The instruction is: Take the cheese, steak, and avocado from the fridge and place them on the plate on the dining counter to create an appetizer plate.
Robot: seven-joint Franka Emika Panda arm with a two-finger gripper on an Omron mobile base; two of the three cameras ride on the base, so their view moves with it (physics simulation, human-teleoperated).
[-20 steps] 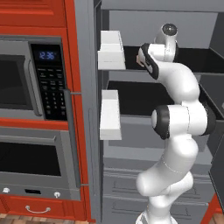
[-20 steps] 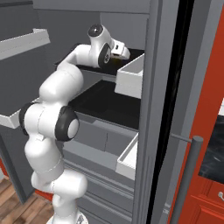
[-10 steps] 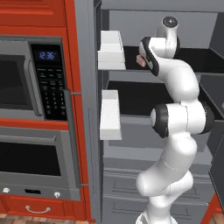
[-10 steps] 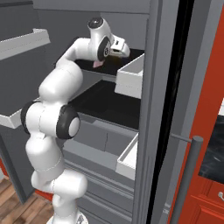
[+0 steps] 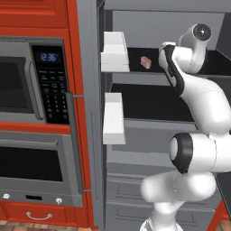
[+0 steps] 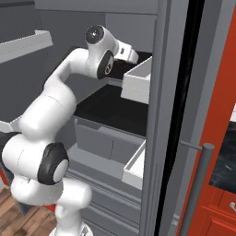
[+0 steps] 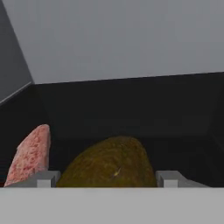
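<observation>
Wrist drew back towards front of fridge; avocado between spread gripper fingers.

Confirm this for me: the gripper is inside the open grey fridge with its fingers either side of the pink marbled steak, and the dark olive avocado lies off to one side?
Not quite: the two are swapped. In the hand view the gripper brackets the dark olive-brown rounded avocado, and the pink marbled steak slab lies off to the side on the black shelf. The grey fridge is open, as you said.

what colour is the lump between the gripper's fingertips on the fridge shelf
Dark olive-brown, with a rough mottled skin: the avocado. It shows best in the hand view.
</observation>
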